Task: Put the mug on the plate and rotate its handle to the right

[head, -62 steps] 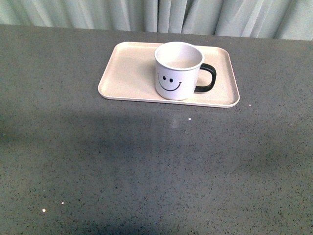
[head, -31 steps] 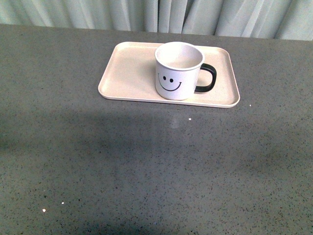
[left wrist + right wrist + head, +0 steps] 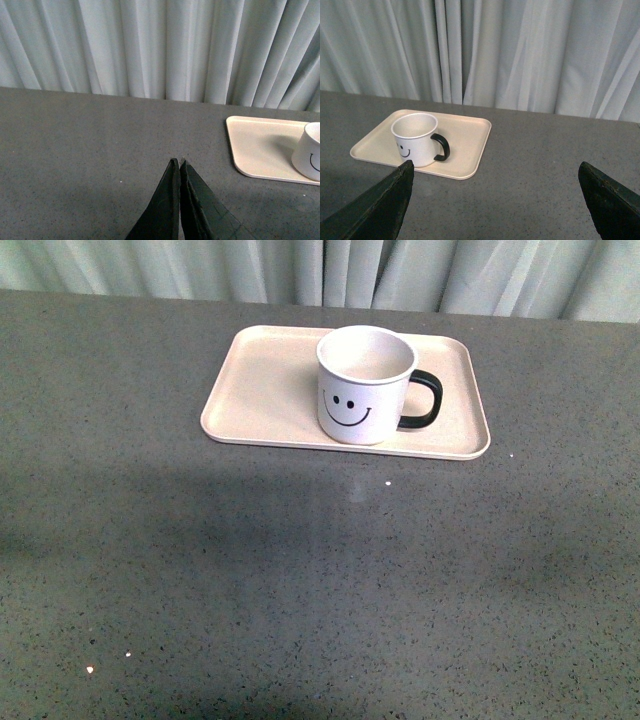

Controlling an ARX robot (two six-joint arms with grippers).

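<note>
1. The mug [image 3: 365,390] stands upright on the plate [image 3: 265,390], in the plate's right half, with the smiley face turned to the plate's front rim.
2. The handle [image 3: 425,400] points to the right short edge of the plate and stays inside the rim.
3. The plate lies flat on the grey speckled table [image 3: 300,580], with the pale curtain [image 3: 320,270] behind it.
4. The left gripper [image 3: 179,167] has its fingers pressed together and holds nothing. It hangs over the table well apart from the plate's left short edge.
5. The right gripper [image 3: 495,164] has its fingers spread wide and is empty. It is well apart from the plate, on the front-right side.
</note>
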